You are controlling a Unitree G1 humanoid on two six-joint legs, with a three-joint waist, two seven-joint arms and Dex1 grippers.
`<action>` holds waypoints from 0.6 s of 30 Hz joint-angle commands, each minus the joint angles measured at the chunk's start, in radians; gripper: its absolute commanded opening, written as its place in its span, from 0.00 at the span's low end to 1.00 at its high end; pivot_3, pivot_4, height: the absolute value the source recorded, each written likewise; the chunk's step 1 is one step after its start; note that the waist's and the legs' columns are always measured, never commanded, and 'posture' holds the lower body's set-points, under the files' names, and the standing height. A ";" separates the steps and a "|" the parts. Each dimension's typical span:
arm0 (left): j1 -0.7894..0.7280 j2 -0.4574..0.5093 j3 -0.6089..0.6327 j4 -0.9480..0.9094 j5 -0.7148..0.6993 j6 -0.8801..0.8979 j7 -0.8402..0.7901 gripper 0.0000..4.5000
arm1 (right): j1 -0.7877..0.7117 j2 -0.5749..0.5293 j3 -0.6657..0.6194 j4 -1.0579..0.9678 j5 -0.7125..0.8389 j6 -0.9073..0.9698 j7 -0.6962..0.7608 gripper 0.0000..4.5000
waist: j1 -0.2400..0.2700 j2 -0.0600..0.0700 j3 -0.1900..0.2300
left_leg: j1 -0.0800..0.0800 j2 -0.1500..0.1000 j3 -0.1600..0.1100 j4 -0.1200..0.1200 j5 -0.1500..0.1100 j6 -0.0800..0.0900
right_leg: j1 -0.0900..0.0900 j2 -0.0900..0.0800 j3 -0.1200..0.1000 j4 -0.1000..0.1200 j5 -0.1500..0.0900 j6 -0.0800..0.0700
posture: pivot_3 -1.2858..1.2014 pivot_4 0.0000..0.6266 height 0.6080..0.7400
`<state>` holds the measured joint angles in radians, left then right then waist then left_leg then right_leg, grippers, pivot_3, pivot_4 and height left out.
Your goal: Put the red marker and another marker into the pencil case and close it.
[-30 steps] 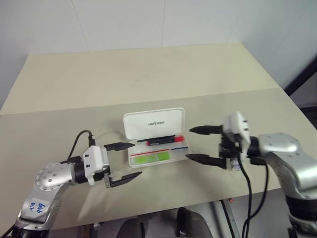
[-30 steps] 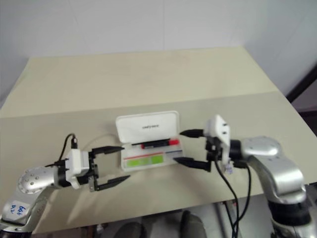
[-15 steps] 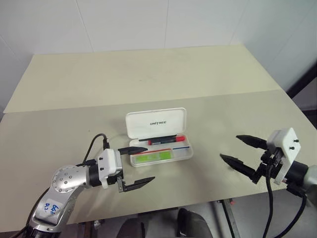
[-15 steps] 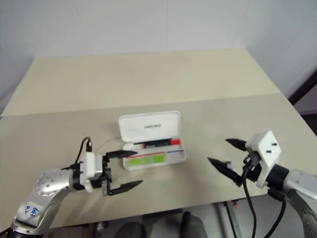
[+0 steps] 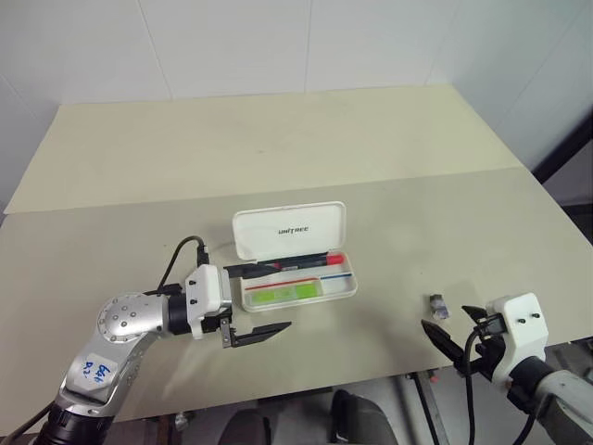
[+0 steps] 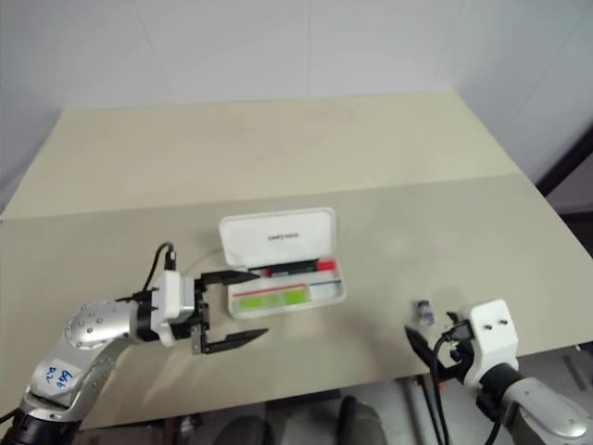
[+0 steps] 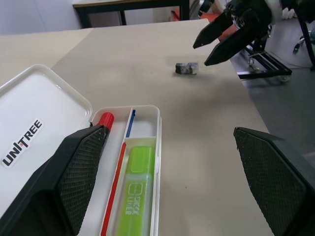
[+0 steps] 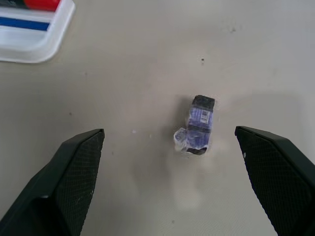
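Observation:
The white pencil case (image 5: 345, 289) lies open mid-table, its "UNITREE" lid (image 5: 288, 230) folded back. The red marker (image 5: 317, 262) lies along the tray's far side. The yellow-green highlighter (image 5: 283, 294) lies along its near side. My left gripper (image 5: 275, 297) is open at the case's left end, one finger beside the marker's black end and the other in front of the tray. In the left wrist view the highlighter (image 7: 135, 191) and the marker's red cap (image 7: 104, 119) show between its fingers (image 7: 74, 172). My right gripper (image 5: 445, 320) is open and empty, low at the table's near right edge.
A small dark grey-purple lump (image 5: 437, 305) lies on the table just ahead of my right gripper, between its fingers in the right wrist view (image 8: 199, 125). The table's near edge (image 5: 371, 382) runs close under both arms. A seam (image 5: 417, 174) crosses the tabletop behind the case.
My right gripper has pulled away from the case's right end, swinging right and down to the table's near edge. The left gripper has edged slightly toward the case. Both stayed open.

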<state>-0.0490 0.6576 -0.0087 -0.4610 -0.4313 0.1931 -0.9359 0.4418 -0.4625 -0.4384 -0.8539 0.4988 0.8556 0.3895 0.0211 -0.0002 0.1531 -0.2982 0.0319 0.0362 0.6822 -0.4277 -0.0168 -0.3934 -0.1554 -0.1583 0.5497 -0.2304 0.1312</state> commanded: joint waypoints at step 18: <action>-0.058 0.043 0.065 -0.042 -0.038 0.054 -0.016 1.00 | -0.084 0.155 0.137 0.270 -0.144 -0.217 -0.131 0.63 | -0.002 0.000 -0.002 | 0.000 0.000 0.000 0.000 0.000 0.000 | -0.001 0.001 0.001 0.001 -0.001 -0.003 | 0.52 0.24 1.00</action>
<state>-0.1078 0.6912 0.0310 -0.4608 -0.4458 0.2457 -0.9576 0.3604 -0.3051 -0.2885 -0.5972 0.3599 0.6395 0.2690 0.0194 0.0001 0.1514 -0.2978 0.0320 0.0360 0.6820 -0.4281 -0.0164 -0.3939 -0.1546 -0.1575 0.5507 -0.2308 0.1281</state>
